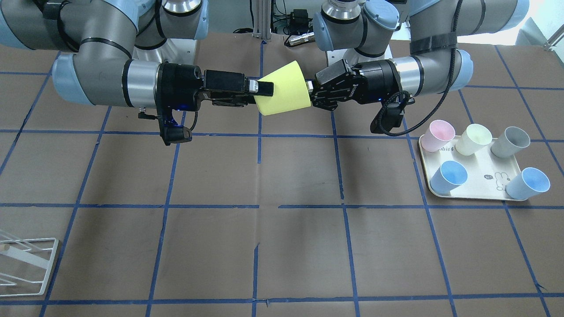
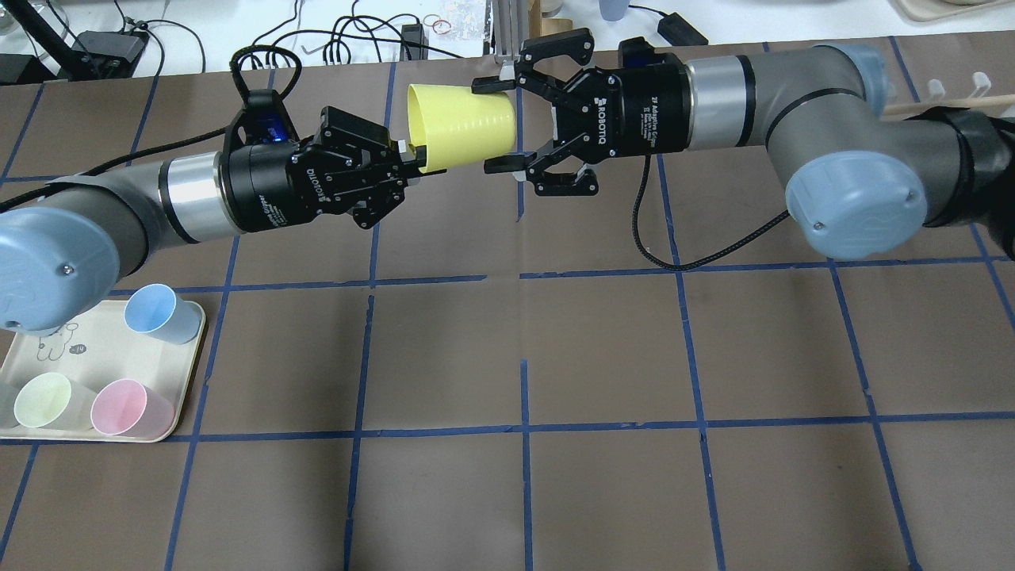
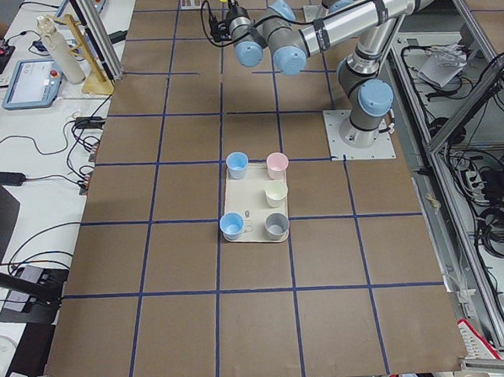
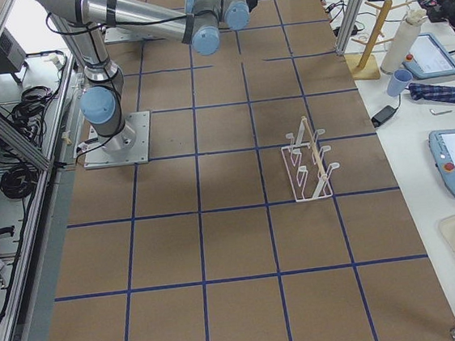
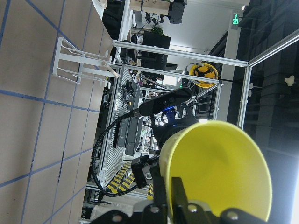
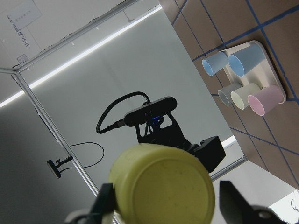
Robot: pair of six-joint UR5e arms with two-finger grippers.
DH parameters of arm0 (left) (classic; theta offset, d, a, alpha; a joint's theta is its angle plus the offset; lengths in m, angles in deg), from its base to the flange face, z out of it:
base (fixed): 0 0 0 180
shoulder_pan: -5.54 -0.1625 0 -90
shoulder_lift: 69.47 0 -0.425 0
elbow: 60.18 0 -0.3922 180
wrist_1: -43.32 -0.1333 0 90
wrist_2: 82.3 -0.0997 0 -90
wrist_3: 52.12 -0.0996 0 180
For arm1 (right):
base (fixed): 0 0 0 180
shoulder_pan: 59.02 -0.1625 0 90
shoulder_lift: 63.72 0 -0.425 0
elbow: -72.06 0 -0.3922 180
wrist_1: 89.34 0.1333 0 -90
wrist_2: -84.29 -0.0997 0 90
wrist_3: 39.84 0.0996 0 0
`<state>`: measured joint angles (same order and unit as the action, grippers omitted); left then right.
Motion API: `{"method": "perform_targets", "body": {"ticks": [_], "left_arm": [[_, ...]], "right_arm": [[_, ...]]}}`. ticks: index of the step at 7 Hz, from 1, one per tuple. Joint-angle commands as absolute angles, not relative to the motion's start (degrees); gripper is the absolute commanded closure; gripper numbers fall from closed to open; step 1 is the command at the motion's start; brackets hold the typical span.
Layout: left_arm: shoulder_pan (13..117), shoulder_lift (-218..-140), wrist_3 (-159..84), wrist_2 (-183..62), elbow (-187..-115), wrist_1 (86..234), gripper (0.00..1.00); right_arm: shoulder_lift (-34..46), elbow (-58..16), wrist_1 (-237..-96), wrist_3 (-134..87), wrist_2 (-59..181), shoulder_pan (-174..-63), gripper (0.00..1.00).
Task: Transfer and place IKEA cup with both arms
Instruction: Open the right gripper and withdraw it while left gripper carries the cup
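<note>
While the left claw is closed on the rim of the IKEA cup, with one finger inside the mouth and one outside, the right claw stands wide open and grips nothing. The right claw's fingers lie on either side of the cup's narrow base end. The cup lies on its side in the air between the two claws, above the worktop. Its mouth faces the left claw and its base points into the right claw's palm. Whether either right finger still touches the wall cannot be told. The likeliest trouble is a bump as the right claw backs away. If one finger meets the wall, it would lever the cup against the thin rim pinch and twist it or pop it loose. If the left claw lets go after the right has let go, the cup would drop to the worktop. If both claws hold while either arm pulls back, the plastic could flex or be wrenched free.
</note>
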<state>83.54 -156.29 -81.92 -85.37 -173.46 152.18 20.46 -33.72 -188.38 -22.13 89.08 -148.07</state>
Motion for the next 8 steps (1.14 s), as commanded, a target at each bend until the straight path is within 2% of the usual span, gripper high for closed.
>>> {"method": "perform_targets", "body": {"ticks": [1,3,5,7,8], "left_arm": [[83.5,-155.9,-81.8,-86.1,-173.5,152.1,1.00],[83.4,-155.8,-81.7,-86.1,-173.5,152.2,1.00],[82.7,-155.3,-78.3,-92.1,-172.3,152.1,1.00],[82.3,-154.8,-73.8,-106.6,-169.1,148.5,1.00],[80.2,-154.9,-67.9,-116.0,-168.6,141.6,1.00]], "right_arm": [[20.5,-33.4,-188.7,-19.3,88.7,-147.1,0.00],[20.5,-33.2,-188.8,-17.5,88.8,-142.3,0.00],[21.3,-33.2,-188.8,-17.3,93.9,-133.0,0.00],[24.5,-32.2,-188.5,-17.2,113.3,-132.1,0.00],[28.1,-32.0,-188.4,-13.4,122.2,-132.4,0.00]]}}
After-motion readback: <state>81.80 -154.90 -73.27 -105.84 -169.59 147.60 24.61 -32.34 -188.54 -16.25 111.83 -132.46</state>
